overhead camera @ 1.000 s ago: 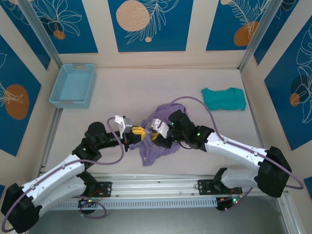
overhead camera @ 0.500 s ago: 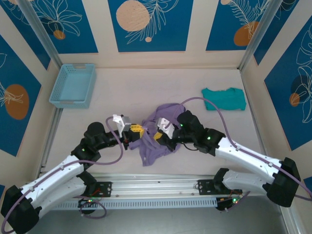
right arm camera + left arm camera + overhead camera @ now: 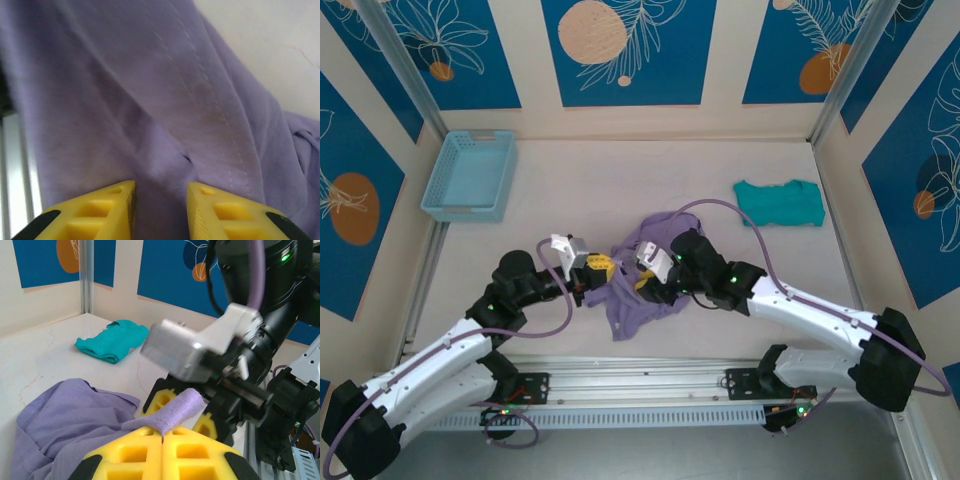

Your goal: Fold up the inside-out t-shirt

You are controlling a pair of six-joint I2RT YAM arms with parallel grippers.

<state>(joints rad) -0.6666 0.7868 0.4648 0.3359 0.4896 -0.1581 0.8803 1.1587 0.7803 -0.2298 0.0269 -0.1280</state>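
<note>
The shirt [image 3: 638,290] is noted as a crumpled heap just below centre of the top view, between the two grippers. No flat panel or laid crease is seen, and sleeves and hem cannot be told apart. At the bottom centre of the left wrist view, the left gripper [image 3: 162,436] is pressed together on a narrow ridge of purple cloth. The right gripper [image 3: 161,189] is held just beside it with fingers apart; cloth lies in and behind the gap and nothing is pinched. Raised seam stitching is exposed in the right wrist view. The task is judged barely begun: spreading, flattening and every fold are left. The teal garment [image 3: 778,203], upper right, and the basket [image 3: 470,176], upper left, lie well apart from the shirt.
</note>
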